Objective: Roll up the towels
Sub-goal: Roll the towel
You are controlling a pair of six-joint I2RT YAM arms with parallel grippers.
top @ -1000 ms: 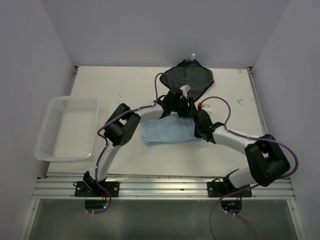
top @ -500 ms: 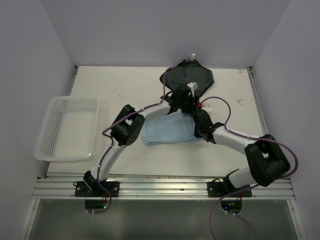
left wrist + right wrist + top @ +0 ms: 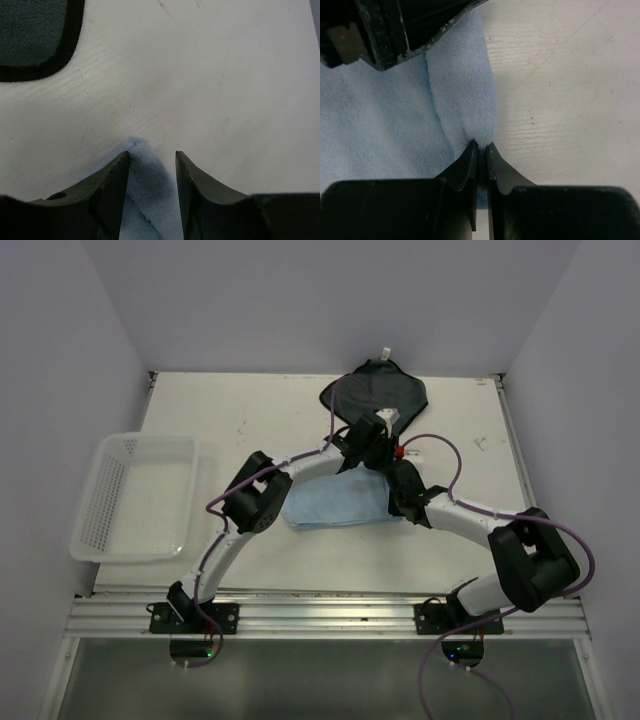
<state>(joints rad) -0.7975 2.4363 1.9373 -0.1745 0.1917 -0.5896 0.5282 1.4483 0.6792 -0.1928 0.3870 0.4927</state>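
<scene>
The light blue towel [image 3: 335, 505] lies flat at the table's middle, folded along its right side. My left gripper [image 3: 375, 452] reaches across to its far right corner. In the left wrist view that corner [image 3: 147, 175] sits between the parted jaws of the left gripper [image 3: 152, 155], against the left finger [image 3: 117, 180] and clear of the right one. My right gripper [image 3: 396, 485] is shut on the towel's right edge [image 3: 465, 100], seen at the right gripper [image 3: 481, 146] in its wrist view. The dark towel [image 3: 380, 398] lies spread out at the back, its corner [image 3: 32, 37] showing in the left wrist view.
A white mesh basket [image 3: 135, 495] stands at the table's left edge. The left gripper's body [image 3: 395, 30] hangs close above the blue towel just beyond the right gripper. White walls close in the table on three sides.
The left arm has moved only a little, keeping its gripper by the blue towel's far right corner. Its jaws have narrowed a little. The right gripper has held still.
</scene>
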